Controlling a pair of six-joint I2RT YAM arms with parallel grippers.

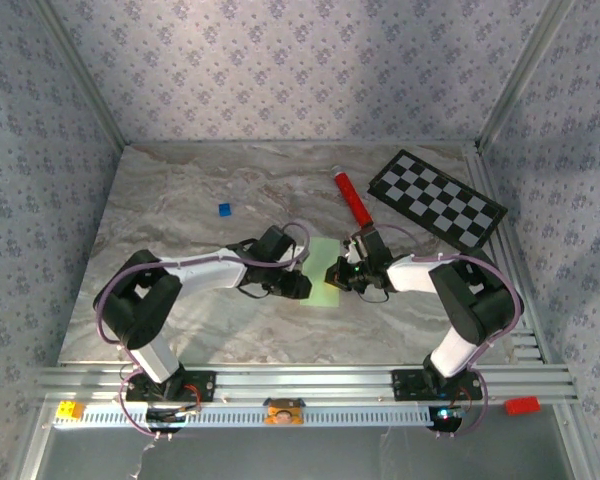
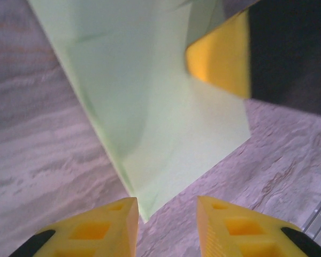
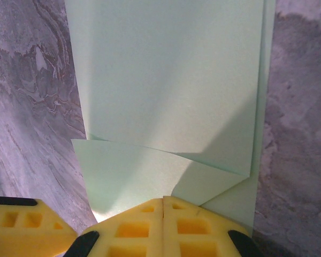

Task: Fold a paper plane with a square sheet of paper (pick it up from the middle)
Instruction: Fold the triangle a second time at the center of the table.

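Pinning: right gripper point(image 3: 163, 214) had its jaws together at the edge of the thin pale green square sheet of paper point(image 3: 166, 80), probably to steady the fold.
Left gripper point(image 2: 166, 214): jaws stood apart, the sheet's corner just ahead, unheld.
Location: sheet lay folded on the grey marbled table point(image 1: 180, 200), between the grippers.

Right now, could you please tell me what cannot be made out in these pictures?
- Top view: folds in the green paper are too small to read; left gripper and right gripper cover its sides.
- Left wrist view: the top edge cuts off the paper's far end; the right gripper's finger is blurred.
- Right wrist view: whether the shut right gripper pinches the paper or merely presses it; its fingertips hide the contact.
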